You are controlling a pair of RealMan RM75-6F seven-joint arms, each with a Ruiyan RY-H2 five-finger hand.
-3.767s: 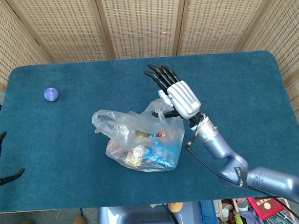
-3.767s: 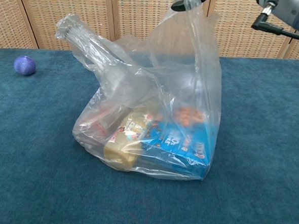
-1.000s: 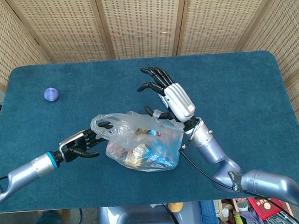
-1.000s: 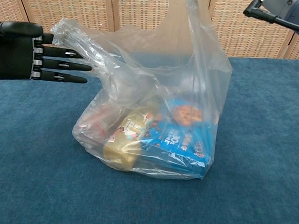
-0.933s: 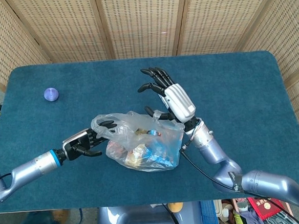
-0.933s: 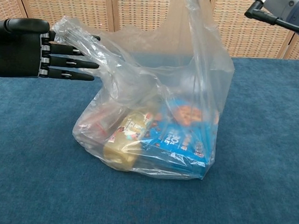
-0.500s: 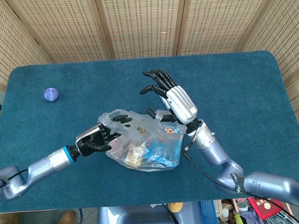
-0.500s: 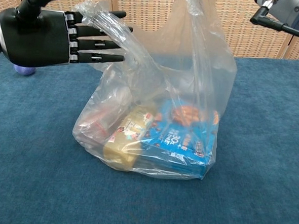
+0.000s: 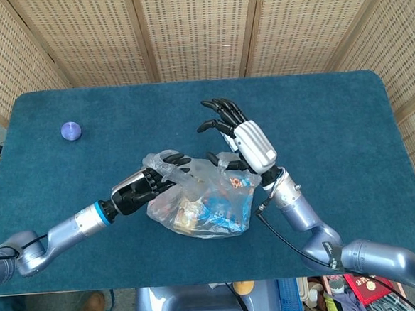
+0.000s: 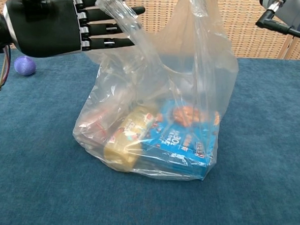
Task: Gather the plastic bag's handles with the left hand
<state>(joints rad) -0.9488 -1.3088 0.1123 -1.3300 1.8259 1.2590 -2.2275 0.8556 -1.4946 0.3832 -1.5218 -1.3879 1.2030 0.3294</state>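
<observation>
Wicker screens backed a blue-clothed table point(image 9: 69, 208) with a purple ball point(image 9: 71, 131) far left. At centre the left hand point(image 10: 53, 25), fingers straight and apart, had one handle point(image 10: 113, 11) of the plastic bag point(image 10: 155, 113) draped over them. To gather well, it probably should sweep toward the other handle point(image 10: 194, 5), which the right hand point(image 9: 244, 144) apparently hooked up, fingers spread. Only "30%" read on the blue box point(image 10: 181, 142).

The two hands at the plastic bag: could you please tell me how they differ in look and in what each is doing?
The left hand shows a black palm, while the right hand shows a white back. The left hand is at the top of the plastic bag, its fingers straight with one handle draped over them; the right hand stands above the bag's far side, holding the other handle up. Both have black fingers and silver arms.
</observation>
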